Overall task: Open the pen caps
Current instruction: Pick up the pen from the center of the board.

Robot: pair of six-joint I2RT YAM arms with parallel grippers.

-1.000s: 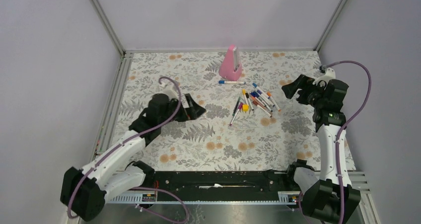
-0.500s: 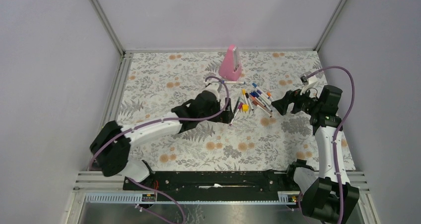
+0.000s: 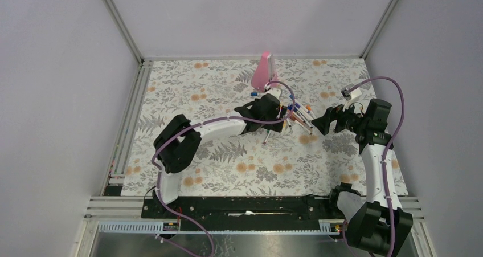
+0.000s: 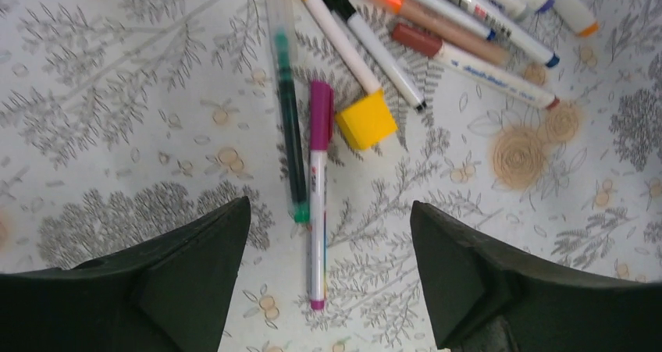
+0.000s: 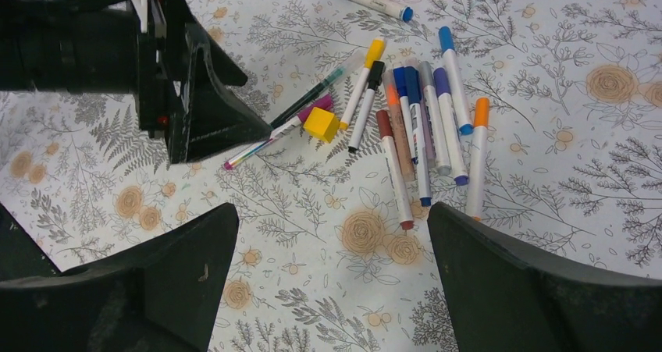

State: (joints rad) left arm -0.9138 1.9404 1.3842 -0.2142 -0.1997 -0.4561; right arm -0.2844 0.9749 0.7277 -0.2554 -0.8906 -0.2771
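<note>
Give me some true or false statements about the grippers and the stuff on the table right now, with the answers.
1. The left gripper is open above a pen whose magenta cap is on. True.
2. The right gripper is shut on a pen. False: it is open and holds nothing.
3. A yellow cube lies beside the magenta cap. True.
4. The pink wedge lies flat. False: it stands upright, beyond the pens.
</note>
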